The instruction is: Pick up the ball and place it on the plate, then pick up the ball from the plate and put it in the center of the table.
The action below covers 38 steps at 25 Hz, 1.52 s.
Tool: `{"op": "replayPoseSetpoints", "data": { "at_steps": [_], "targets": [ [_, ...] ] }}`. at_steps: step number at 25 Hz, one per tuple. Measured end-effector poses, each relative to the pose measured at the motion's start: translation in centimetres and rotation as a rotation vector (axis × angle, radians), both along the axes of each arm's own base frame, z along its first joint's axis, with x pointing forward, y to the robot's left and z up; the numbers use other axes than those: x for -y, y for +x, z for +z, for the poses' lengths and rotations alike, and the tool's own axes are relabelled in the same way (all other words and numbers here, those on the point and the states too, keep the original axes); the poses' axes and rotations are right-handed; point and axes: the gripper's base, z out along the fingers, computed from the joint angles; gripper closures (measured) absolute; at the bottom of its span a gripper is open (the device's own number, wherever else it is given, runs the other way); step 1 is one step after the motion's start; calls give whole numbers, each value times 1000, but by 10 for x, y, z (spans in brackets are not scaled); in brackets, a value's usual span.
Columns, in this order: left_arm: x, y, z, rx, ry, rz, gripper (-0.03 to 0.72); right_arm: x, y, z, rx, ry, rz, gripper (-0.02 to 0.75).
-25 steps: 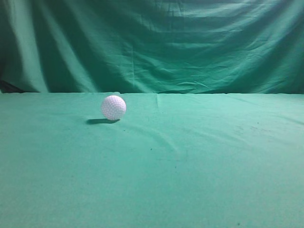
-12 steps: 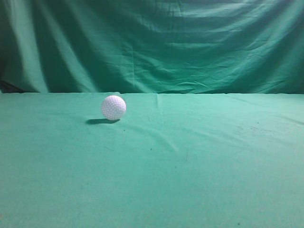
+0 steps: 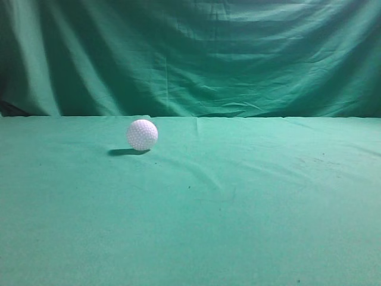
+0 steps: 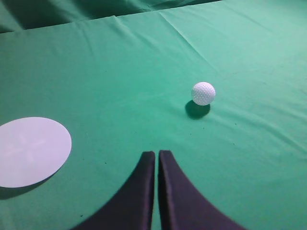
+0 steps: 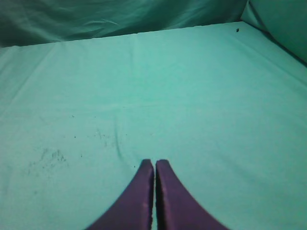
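Observation:
The white dimpled ball (image 3: 142,134) rests on the green table (image 3: 238,202), left of the middle in the exterior view. It also shows in the left wrist view (image 4: 203,93), ahead and to the right of my left gripper (image 4: 157,153), which is shut and empty. A flat white plate (image 4: 29,151) lies at the left of that view, apart from the ball. My right gripper (image 5: 154,163) is shut and empty above bare cloth. Neither gripper shows in the exterior view.
A draped green backdrop (image 3: 190,53) hangs behind the table's far edge. The cloth has shallow wrinkles and some dark specks (image 5: 48,158) in the right wrist view.

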Motion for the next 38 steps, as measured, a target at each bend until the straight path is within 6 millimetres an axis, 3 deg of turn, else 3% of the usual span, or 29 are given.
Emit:
{"op": "replayPoseSetpoints", "data": {
  "at_steps": [12,19,24,29,38],
  "targets": [
    [0,-2,1,16,0,0,688,0,0,0,0,0,0,738],
    [0,-29,15,230,0,0,688,0,0,0,0,0,0,738],
    [-3,-34,13,249,39,23,688,0,0,0,0,0,0,738],
    [-17,-33,-1,106,-14,204,688,0,0,0,0,0,-2,738],
    [-23,-29,-60,-26,-65,299,688,0,0,-1,-4,0,-2,738]
  ]
}}
